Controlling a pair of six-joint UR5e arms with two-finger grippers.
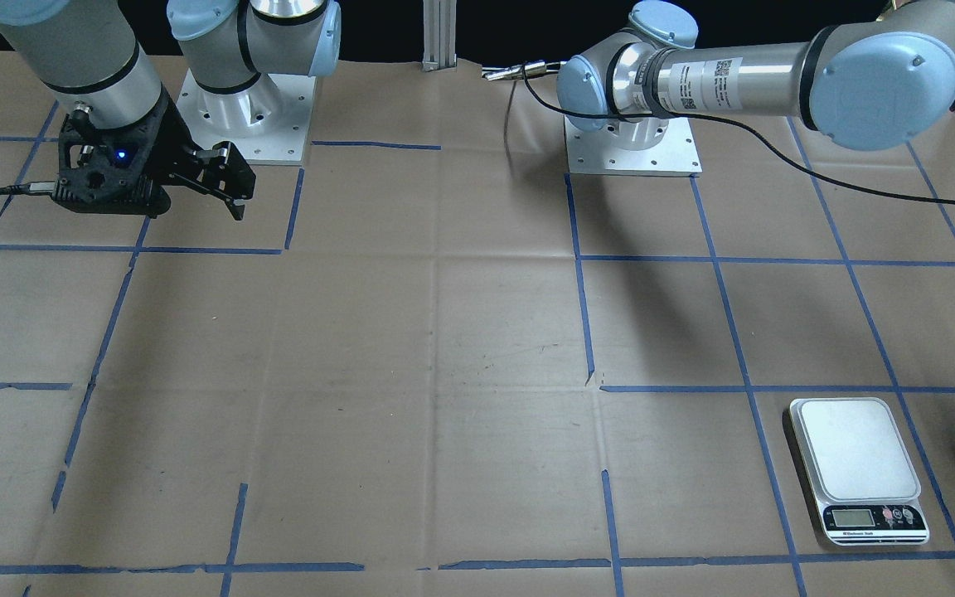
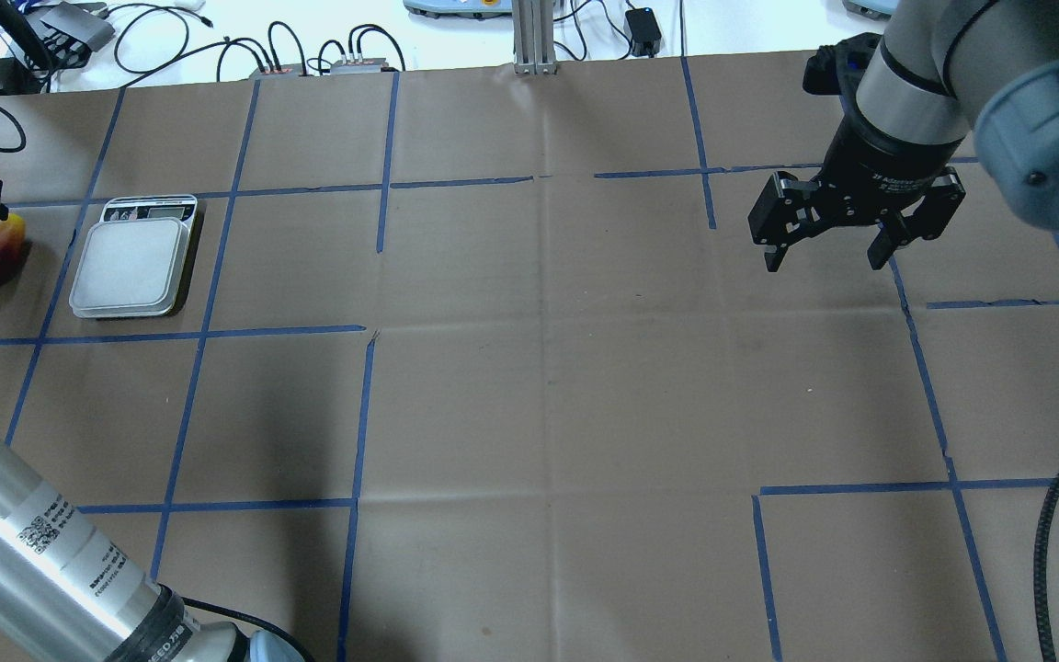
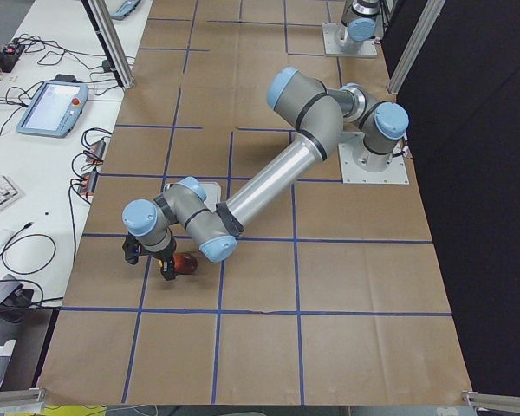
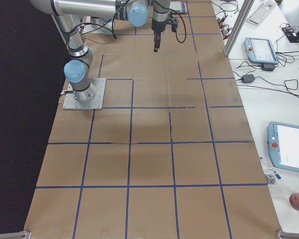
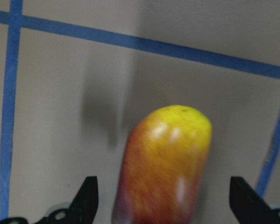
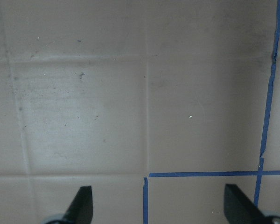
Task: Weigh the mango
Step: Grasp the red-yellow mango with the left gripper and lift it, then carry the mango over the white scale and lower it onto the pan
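"Left gripper (image 5: pixel 164 200) sat closest to the lens, did it?"

"It did. Its two black fingers (image 5: pixel 86 199) were spread wide, one on each side of the mango (image 5: pixel 165 158), with a strip of brown paper showing between each finger and the fruit. It gripped nothing."

"And where was the mango?"

"It lay on its side on the table (image 2: pixel 548 368), just beside the scale (image 2: pixel 132 262), on the scale's outer side, away from the table's middle. It was off the white platform and did not touch the scale. Its yellow end pointed the same way as the scale's display end, and its dark red end pointed the opposite way."

"What came after the scale?"

"Blue tape lines (image 2: pixel 364 405) crossed the paper all round it, and one ran between the mango and the scale. Farthest from the scale, well across the table, the right gripper (image 2: pixel 825 259) hung above bare paper, its fingers likewise wide apart and holding nothing."
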